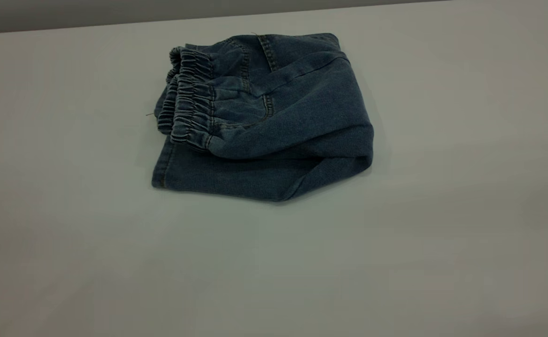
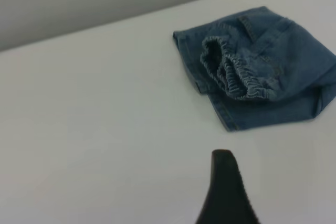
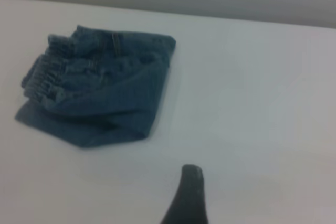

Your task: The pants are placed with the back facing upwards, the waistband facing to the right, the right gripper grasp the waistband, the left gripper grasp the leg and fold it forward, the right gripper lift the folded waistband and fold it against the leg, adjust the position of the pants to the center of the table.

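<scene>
The pants (image 1: 302, 117) lie folded in a compact blue denim bundle on the white table (image 1: 419, 262), towards the far side and a little left of the middle. The gathered waistband (image 1: 190, 100) is folded over onto the left end of the bundle. The leg (image 1: 218, 180) lies flat beneath it, with its hem at the front left. Neither arm shows in the exterior view. My left gripper (image 2: 260, 182) is open above bare table, well short of the pants (image 2: 262, 72). My right gripper (image 3: 237, 184) is also open and empty, away from the pants (image 3: 105, 98).
The table's far edge (image 1: 114, 24) runs just behind the pants, with a grey wall beyond it. White tabletop stretches wide in front of the bundle and to both sides of it.
</scene>
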Robot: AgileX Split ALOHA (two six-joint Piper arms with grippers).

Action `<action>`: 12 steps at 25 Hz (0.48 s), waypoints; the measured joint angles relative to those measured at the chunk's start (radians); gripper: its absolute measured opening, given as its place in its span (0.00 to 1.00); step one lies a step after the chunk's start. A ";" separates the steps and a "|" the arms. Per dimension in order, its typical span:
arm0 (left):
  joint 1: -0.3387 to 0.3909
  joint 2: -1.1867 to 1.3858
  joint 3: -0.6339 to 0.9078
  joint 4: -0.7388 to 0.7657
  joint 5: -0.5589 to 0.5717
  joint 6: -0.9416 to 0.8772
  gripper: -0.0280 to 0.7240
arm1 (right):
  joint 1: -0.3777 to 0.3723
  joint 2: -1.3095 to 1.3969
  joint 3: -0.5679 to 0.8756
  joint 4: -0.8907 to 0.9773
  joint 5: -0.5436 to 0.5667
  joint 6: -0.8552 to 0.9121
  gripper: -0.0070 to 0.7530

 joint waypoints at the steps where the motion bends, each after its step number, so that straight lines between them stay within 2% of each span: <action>1: 0.000 -0.018 0.010 0.002 0.000 0.006 0.64 | 0.005 -0.016 0.018 0.000 -0.002 -0.003 0.78; 8: 0.000 0.055 0.107 0.008 -0.007 0.029 0.64 | 0.077 -0.100 0.093 -0.101 -0.040 0.015 0.78; 12: 0.000 0.093 0.172 0.006 -0.010 0.029 0.64 | 0.080 -0.099 0.114 -0.136 -0.058 0.068 0.78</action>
